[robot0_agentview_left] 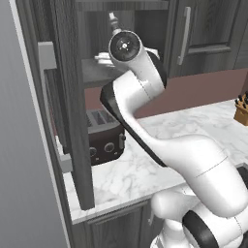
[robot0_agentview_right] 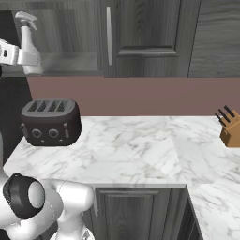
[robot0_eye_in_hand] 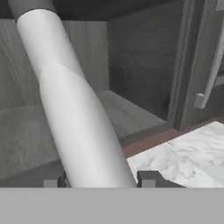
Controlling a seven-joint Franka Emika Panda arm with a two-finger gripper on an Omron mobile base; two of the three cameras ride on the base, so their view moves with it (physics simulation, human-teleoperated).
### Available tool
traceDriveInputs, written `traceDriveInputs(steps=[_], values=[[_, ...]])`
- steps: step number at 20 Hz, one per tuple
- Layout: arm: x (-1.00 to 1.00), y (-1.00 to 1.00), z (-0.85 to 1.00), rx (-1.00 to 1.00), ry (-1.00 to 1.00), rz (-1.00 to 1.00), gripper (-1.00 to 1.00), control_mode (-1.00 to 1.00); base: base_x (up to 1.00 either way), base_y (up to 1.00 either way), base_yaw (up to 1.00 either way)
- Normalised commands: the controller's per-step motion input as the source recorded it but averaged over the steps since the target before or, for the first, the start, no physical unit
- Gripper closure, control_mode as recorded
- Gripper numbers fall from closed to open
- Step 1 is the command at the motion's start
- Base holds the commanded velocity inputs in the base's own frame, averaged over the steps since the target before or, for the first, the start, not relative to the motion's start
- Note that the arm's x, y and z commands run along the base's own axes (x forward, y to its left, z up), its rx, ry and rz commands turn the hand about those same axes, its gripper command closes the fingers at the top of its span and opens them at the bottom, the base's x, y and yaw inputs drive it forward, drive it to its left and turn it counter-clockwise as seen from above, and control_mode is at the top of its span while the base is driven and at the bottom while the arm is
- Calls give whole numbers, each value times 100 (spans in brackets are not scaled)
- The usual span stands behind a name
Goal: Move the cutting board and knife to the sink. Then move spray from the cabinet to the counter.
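- Spray bottle [robot0_agentview_right: 26, 44], slim, pale grey-white plastic with a trigger nozzle head: located at the open dark grey wood-grain wall cabinet [robot0_agentview_right: 70, 33], far left of the scene, upright at the level of its grey shelf [robot0_agentview_right: 70, 65].
- Two-finger gripper [robot0_eye_in_hand: 100, 177]: the dark fingertips [robot0_eye_in_hand: 151, 178] sit either side of the bottle's body, which runs up between them in the hand view. Assessed as pinching the bottle body; no gap is visible at either tip.
- Whether the bottle base touches the shelf cannot be told.
- White marble counter with grey veining [robot0_agentview_right: 140, 150]: lies below and to the right of the cabinet. A dark four-slot toaster [robot0_agentview_right: 50, 122] stands at its far left, directly under the bottle; a tan wooden knife block [robot0_agentview_right: 230, 130] stands at the far right.
- Handling judgement: the bottle looks light and rigid, with a smooth, rounded, likely slippery surface. Its tall, narrow form would tip easily on set-down.
- Grip judgement: the widest part of the body, below the neck, is the sound place to hold; the trigger head should be avoided.
- Risk judgement: the open cabinet door [robot0_agentview_left: 68, 97] and the toaster both stand close to any path down to the counter.
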Motion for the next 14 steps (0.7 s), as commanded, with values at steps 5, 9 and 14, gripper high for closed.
traceDriveInputs(steps=[5, 9, 14], values=[[-100, -100, 0, 18, 0, -14, 100, -100, 0, 0, 0], [-100, -96, -16, 15, 0, -1, 100, -100, 0, 0, 0], [-85, -68, -25, 12, 0, 2, 100, -100, 0, 0, 0]])
